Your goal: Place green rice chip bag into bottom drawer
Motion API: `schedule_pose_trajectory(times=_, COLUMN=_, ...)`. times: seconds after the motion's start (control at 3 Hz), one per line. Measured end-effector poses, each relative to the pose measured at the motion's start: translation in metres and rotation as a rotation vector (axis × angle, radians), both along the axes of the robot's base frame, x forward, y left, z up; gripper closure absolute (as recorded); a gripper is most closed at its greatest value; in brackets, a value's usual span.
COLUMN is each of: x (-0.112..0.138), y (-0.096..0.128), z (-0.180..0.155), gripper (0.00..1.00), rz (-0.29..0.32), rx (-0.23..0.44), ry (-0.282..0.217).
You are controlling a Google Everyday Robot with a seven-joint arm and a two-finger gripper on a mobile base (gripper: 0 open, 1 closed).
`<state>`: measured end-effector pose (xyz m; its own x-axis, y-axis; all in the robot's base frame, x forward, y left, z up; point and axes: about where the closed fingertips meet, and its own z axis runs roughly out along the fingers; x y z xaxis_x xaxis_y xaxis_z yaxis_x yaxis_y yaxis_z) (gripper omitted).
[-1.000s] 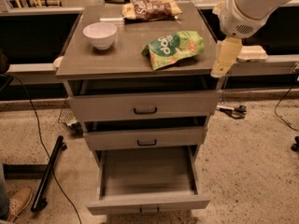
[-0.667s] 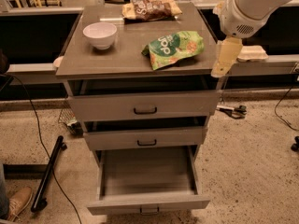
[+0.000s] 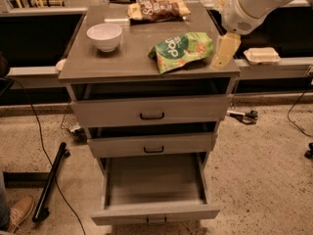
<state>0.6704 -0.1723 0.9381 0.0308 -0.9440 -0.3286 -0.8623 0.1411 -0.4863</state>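
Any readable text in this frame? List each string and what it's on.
"pop": my best reading of the large white letters on the green rice chip bag, seen rotated; its smaller print is too blurred to read.
Brown snack bag: white lettering, too blurred to read.
Bowl and gripper, which hangs at the right edge of the cabinet top beside the green bag: no text visible.

I see white bowl [image 3: 104, 35] left on cabinet top [image 3: 132, 60], brown snack bag [image 3: 157, 9] at its rear edge, white clamshell box [image 3: 262, 55] on right ledge; floor left: black pole [image 3: 50, 180], cable [image 3: 34, 126], tan shoe [image 3: 17, 212]
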Motion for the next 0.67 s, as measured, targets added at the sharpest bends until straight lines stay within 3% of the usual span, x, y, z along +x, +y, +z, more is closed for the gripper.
schedule_pose_trajectory(times=0.67, x=0.055, y=0.027, z=-0.018, gripper=0.0, rz=0.048, rx=0.089, ry=0.014)
